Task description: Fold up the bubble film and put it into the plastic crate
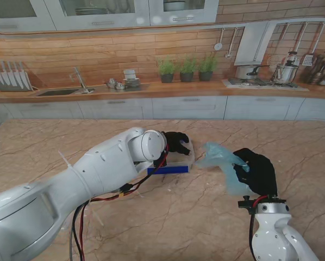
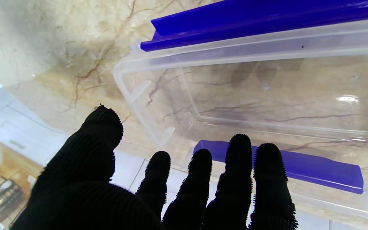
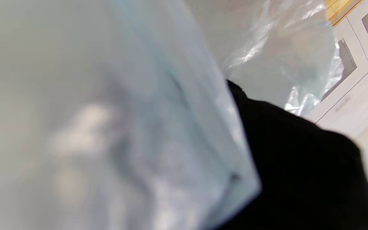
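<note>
The pale blue bubble film [image 1: 223,162] hangs crumpled in my right hand [image 1: 256,169], whose black fingers are shut on it just right of the crate. In the right wrist view the film [image 3: 107,127] fills most of the picture, blurred, over the black glove [image 3: 299,166]. The clear plastic crate [image 1: 179,161] with blue handles stands at the table's middle. My left hand [image 1: 176,142] hovers over its far right part, open. In the left wrist view its spread fingers [image 2: 200,185] hold nothing, and the crate's [image 2: 158,131] inside shows only the marble beneath it.
The marble table [image 1: 59,147] stretches wide on all sides of the crate. Far behind it runs a kitchen counter with a sink [image 1: 59,92], potted plants [image 1: 187,69] and a stove with pots [image 1: 260,76].
</note>
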